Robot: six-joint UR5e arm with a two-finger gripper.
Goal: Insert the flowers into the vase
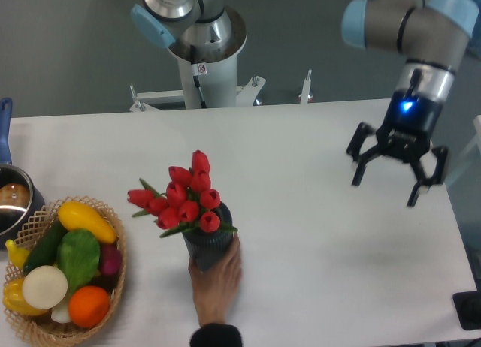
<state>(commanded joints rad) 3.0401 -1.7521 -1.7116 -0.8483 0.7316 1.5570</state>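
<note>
Your gripper [397,167]: fingers spread apart, holding nothing, up over right side of table [301,234]. Red tulips [186,200] sit in ribbed grey vase [208,244], far off to the picture's left, lower down. Person's hand [216,276] touches vase; you look done.

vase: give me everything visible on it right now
The vase is a small dark grey cylinder with vertically ribbed sides, looking like plastic or ceramic. It stands roughly upright on the white table, right of the vegetable basket and apart from it. The red flowers sit in its mouth, leaning left and hiding the rim. A human hand grips its lower part from the front. The end effector is open, far to the right.
</note>
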